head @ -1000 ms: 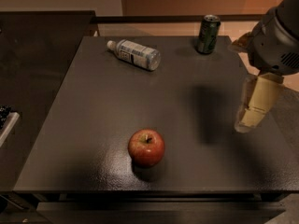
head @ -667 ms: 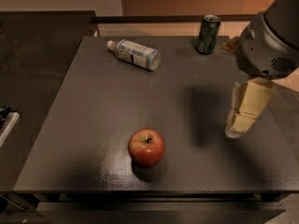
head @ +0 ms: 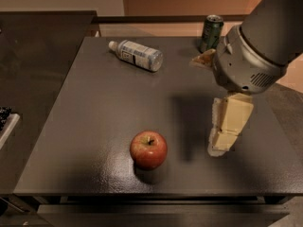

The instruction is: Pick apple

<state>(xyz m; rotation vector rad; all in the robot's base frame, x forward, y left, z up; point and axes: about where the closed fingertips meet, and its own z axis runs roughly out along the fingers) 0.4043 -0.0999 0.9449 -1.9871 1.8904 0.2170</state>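
The red apple (head: 148, 149) with yellowish patches and a short brown stem sits upright on the dark table (head: 94, 108), near its front edge. My gripper (head: 219, 147), cream-coloured and hanging from the large grey arm (head: 251, 51), is to the right of the apple, about an apple's width away and pointing down well above the table. It holds nothing that I can see.
A clear plastic water bottle (head: 137, 55) lies on its side at the back left of the table. A green can (head: 211, 33) stands at the back right. One finger of my gripper (head: 203, 60) is partly hidden behind the arm. A dark counter (head: 33, 56) adjoins on the left.
The arm and gripper have moved left and toward the front, closer to the apple. The apple, bottle and can have not moved.
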